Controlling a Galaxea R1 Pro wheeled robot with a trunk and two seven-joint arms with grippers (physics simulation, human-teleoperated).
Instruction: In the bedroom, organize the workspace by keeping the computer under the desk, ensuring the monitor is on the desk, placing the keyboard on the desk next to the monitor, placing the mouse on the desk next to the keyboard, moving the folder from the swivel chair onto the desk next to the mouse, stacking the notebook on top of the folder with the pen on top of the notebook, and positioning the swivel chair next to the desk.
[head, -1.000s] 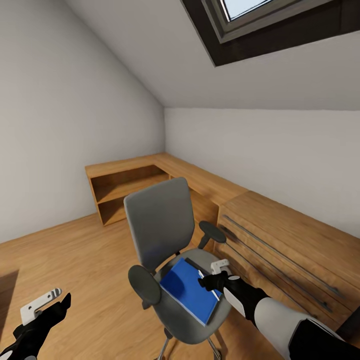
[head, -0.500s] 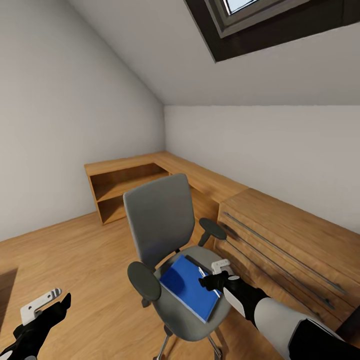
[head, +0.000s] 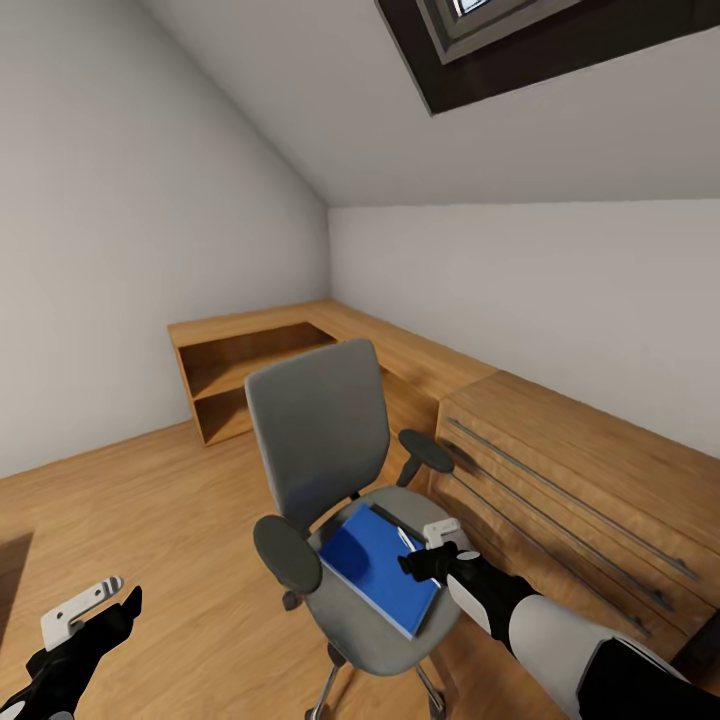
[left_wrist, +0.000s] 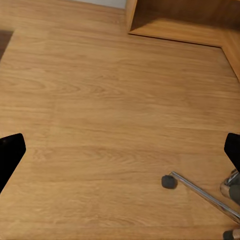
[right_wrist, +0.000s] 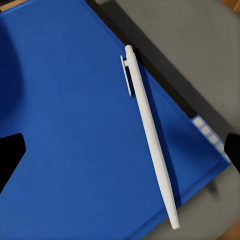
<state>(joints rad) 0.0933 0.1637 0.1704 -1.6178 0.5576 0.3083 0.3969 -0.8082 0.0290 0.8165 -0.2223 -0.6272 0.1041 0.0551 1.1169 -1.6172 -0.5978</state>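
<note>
The grey swivel chair (head: 318, 440) stands in the middle of the wood floor, its back towards the corner. The blue folder (head: 375, 565) (right_wrist: 75, 125) lies flat on the seat, with the whitish pen (head: 404, 541) (right_wrist: 150, 135) on top near its far edge. Along that edge a black strip (right_wrist: 155, 70) peeks out from under the folder; it looks like the notebook. My right gripper (head: 430, 550) (right_wrist: 120, 152) hovers open just above the folder and pen, holding nothing. My left gripper (head: 95, 605) (left_wrist: 120, 152) hangs open low over bare floor to the left of the chair.
Low light-wood cabinets (head: 250, 360) run along both walls in an L. A drawer unit (head: 570, 480) stands close to the chair's right armrest (head: 425, 452). A chrome chair leg with a castor (left_wrist: 169, 181) lies near my left gripper. Wood floor (head: 150, 500) stretches left.
The whole picture has slid up slightly, so the camera has tilted. Both grippers stay where they were, still open; the folder and pen have not moved on the seat.
</note>
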